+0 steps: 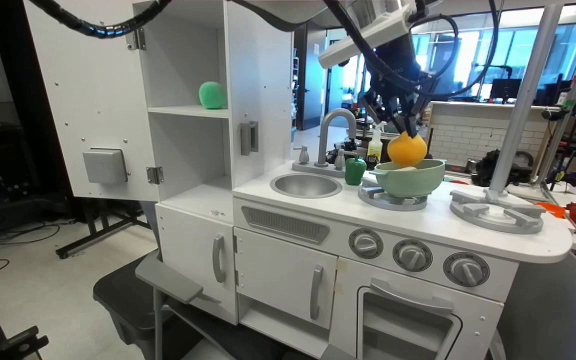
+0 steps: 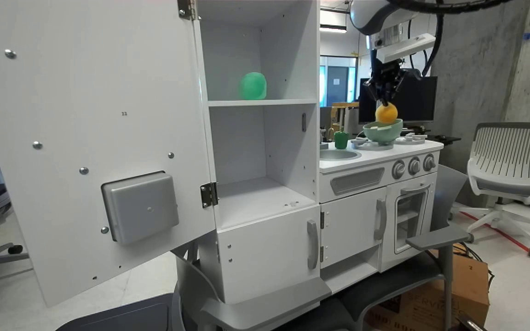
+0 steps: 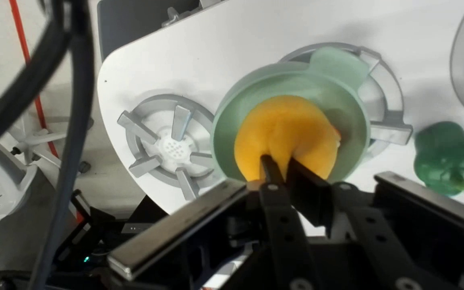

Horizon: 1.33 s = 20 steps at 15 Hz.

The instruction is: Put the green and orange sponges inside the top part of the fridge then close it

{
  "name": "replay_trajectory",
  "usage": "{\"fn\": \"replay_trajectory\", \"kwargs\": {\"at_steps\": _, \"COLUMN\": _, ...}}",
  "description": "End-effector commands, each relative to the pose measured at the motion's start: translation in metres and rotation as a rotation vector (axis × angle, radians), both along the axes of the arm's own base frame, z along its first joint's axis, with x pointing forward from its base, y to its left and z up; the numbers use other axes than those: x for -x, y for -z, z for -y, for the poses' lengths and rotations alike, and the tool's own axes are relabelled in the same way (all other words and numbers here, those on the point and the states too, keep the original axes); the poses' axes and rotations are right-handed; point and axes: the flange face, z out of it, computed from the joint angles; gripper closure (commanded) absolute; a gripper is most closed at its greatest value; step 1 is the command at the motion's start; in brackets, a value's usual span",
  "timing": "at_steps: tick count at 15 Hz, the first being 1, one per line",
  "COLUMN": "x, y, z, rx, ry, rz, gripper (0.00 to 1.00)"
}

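Pinched at its top, the orange sponge (image 3: 280, 117) dents between the fingers of my gripper (image 3: 278, 161), which is shut on it. In both exterior views the orange sponge (image 1: 407, 150) (image 2: 386, 113) hangs from my gripper (image 1: 411, 133) (image 2: 385, 104), its lower part at or just inside the rim of the light-green bowl. The green sponge (image 1: 212, 95) (image 2: 253, 86) rests on the shelf in the top part of the fridge (image 2: 288, 59). The upper door (image 1: 88, 85) (image 2: 85, 115) of the fridge stands wide open.
The light-green bowl (image 1: 410, 180) sits on a burner and holds something pale. A green toy pepper (image 1: 355, 170) and the faucet (image 1: 338, 117) stand between bowl and fridge. The fridge's side wall (image 1: 263, 90) rises beside the sink (image 1: 306, 185). A second burner (image 1: 497, 210) lies beyond the bowl.
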Motion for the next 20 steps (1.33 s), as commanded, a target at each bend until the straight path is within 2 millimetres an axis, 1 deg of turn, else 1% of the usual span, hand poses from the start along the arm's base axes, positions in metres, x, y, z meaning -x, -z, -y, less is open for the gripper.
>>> {"fn": "replay_trajectory", "kwargs": {"at_steps": 1, "x": 0.010, "y": -0.052, "z": -0.007, "rx": -0.048, "ry": -0.050, "rz": 0.005, "gripper": 0.97}}
{"fn": "replay_trajectory", "kwargs": {"at_steps": 3, "x": 0.019, "y": -0.085, "z": -0.019, "rx": -0.057, "ry": -0.116, "rz": -0.021, "gripper": 0.97}}
{"fn": "replay_trajectory", "kwargs": {"at_steps": 4, "x": 0.026, "y": -0.105, "z": -0.027, "rx": -0.067, "ry": -0.163, "rz": -0.044, "gripper": 0.97}}
{"fn": "replay_trajectory", "kwargs": {"at_steps": 7, "x": 0.054, "y": -0.160, "z": -0.054, "rx": -0.073, "ry": -0.289, "rz": -0.129, "gripper": 0.97}}
{"fn": "replay_trajectory", "kwargs": {"at_steps": 10, "x": 0.080, "y": -0.201, "z": -0.083, "rx": -0.057, "ry": -0.399, "rz": -0.206, "gripper": 0.97}}
{"fn": "replay_trajectory", "kwargs": {"at_steps": 12, "x": 0.097, "y": -0.225, "z": -0.106, "rx": -0.038, "ry": -0.475, "rz": -0.256, "gripper": 0.97}}
{"fn": "replay_trajectory", "kwargs": {"at_steps": 13, "x": 0.103, "y": -0.232, "z": -0.114, "rx": -0.025, "ry": -0.510, "rz": -0.279, "gripper": 0.97}}
{"fn": "replay_trajectory", "kwargs": {"at_steps": 14, "x": 0.113, "y": -0.243, "z": -0.130, "rx": -0.010, "ry": -0.549, "rz": -0.306, "gripper": 0.97}}
{"fn": "replay_trajectory", "kwargs": {"at_steps": 17, "x": 0.126, "y": -0.254, "z": -0.162, "rx": 0.044, "ry": -0.655, "rz": -0.368, "gripper": 0.97}}
{"fn": "replay_trajectory", "kwargs": {"at_steps": 20, "x": 0.133, "y": -0.256, "z": -0.195, "rx": 0.091, "ry": -0.752, "rz": -0.416, "gripper": 0.97}}
